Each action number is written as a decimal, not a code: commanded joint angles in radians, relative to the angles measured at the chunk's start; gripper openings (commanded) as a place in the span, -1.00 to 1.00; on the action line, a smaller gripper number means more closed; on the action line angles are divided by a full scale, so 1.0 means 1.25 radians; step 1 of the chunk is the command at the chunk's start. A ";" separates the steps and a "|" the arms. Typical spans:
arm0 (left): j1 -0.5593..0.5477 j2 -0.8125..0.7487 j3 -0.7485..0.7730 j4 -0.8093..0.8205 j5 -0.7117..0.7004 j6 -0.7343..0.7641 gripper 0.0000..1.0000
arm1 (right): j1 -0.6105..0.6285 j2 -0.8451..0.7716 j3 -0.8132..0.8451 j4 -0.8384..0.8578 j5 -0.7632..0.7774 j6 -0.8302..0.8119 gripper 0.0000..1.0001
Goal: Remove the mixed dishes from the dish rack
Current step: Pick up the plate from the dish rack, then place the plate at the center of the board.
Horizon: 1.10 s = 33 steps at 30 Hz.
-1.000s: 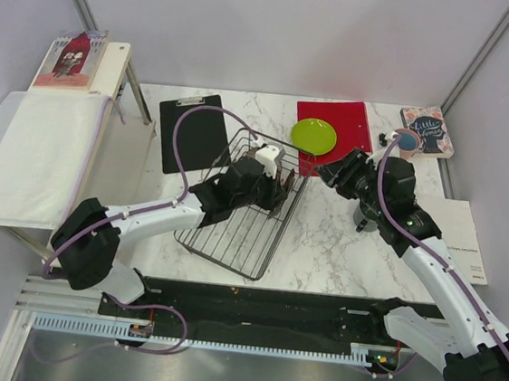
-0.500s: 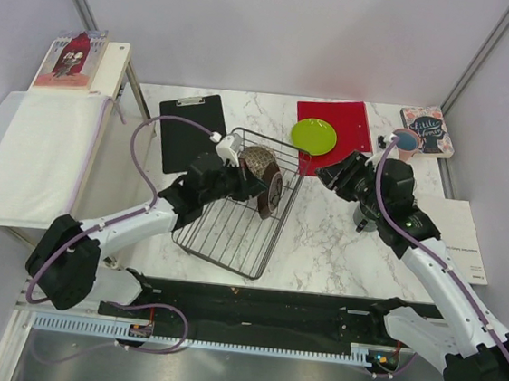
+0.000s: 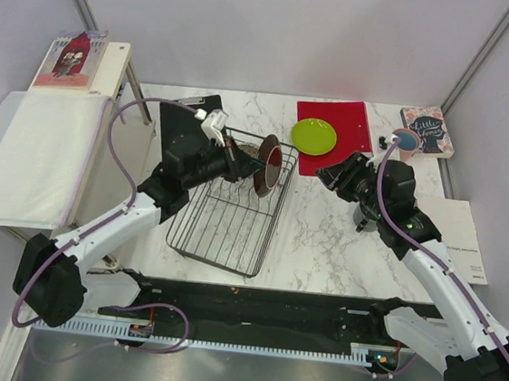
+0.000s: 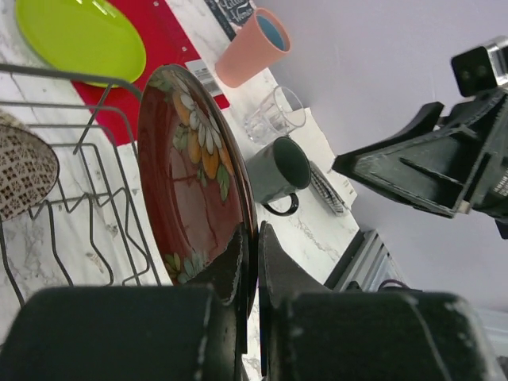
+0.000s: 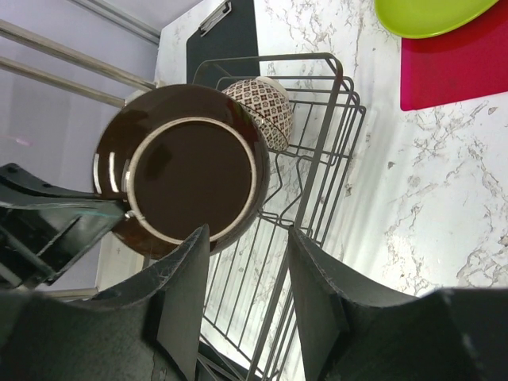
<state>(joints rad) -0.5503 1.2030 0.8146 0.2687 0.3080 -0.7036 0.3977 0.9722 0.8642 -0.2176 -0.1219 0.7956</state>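
**Left gripper** [image 4: 254, 242]: both fingers clamped on the rim of the dark red patterned plate [image 4: 194, 171]. This is a round dish with yellow and white flowers on its face and a plain brown underside. The plate stands on edge, with its face toward the left arm and its underside toward the right arm. It is held over the far right part of the black wire dish rack [image 3: 225, 210], a rectangular basket of thin grid bars resting on the white marbled table [image 3: 322, 243]. Whether the plate's lower rim touches the wires cannot be told.

**Inside the rack:** the beige mesh-patterned bowl [image 5: 266, 103] sits at the far end, just beside the plate, with its patterned outside showing.

**Right gripper** [image 5: 248, 234]: the two black fingers stand apart with nothing between them. It points at the plate's underside from the right and is clear of it.

**Outside the rack:**
- The lime-green plate [image 3: 314, 136] lies flat on a red rectangular mat [image 3: 348, 118].
- The pink cup with blue inside [image 3: 406, 144] stands upright beside a book with a dark patterned cover [image 3: 429, 129].
- The small clear glass [image 4: 274, 119] and the grey handled mug [image 4: 278, 168] sit near each other on the table, close to the cup.
- The flat black clipboard [image 3: 178, 123] lies left of the rack, partly under the left arm.
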 commanded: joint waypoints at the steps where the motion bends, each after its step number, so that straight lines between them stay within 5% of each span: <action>1: -0.004 -0.054 0.137 -0.047 0.064 0.128 -0.96 | 0.002 -0.014 0.018 0.004 0.026 -0.011 0.03; 5: -0.035 -0.062 0.210 -0.210 -0.027 0.324 -0.97 | 0.001 -0.007 0.053 -0.041 0.045 -0.025 0.03; 9: -0.180 -0.096 0.209 -0.298 -0.298 0.551 -0.97 | 0.002 -0.010 0.129 -0.114 0.080 -0.049 0.05; 15: -0.458 -0.075 0.093 -0.175 -0.636 1.050 -0.97 | 0.002 0.031 0.193 -0.171 0.062 -0.062 0.08; 20: -0.581 -0.004 -0.006 0.023 -0.740 1.339 -0.97 | 0.002 0.070 0.206 -0.173 -0.023 -0.058 0.11; 33: -0.638 0.077 0.004 0.131 -0.759 1.472 -0.97 | 0.002 0.121 0.184 -0.237 -0.105 -0.148 0.15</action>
<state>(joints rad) -1.3327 1.2991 0.7727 0.2649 -0.5907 1.0138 0.3977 1.1160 1.0962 -0.5026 -0.2039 0.6575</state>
